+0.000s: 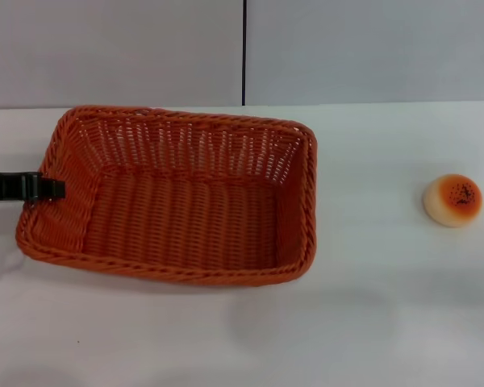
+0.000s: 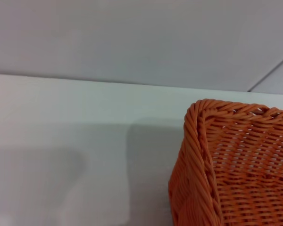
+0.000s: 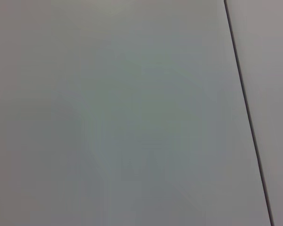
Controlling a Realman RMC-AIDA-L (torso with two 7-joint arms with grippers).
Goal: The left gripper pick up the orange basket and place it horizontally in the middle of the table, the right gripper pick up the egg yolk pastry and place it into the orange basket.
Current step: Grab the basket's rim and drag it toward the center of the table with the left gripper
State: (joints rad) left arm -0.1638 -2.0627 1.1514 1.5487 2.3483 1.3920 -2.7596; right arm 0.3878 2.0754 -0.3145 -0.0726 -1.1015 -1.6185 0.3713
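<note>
The orange basket (image 1: 185, 275) lies lengthwise on the white table (image 1: 371, 322), left of centre in the head view. My left gripper (image 1: 55, 190) reaches in from the left edge, its black fingers closed on the basket's left rim. A shadow under that end suggests it is slightly raised. The left wrist view shows one braided corner of the orange basket (image 2: 198, 141) close up. The egg yolk pastry (image 1: 452, 200) sits alone on the table far to the right, well apart from the basket. My right gripper does not appear in any view.
A grey wall (image 1: 113, 48) with a dark vertical seam (image 1: 244, 52) runs behind the table's far edge. The right wrist view holds only that wall and the seam (image 3: 245, 108). Bare tabletop lies between basket and pastry.
</note>
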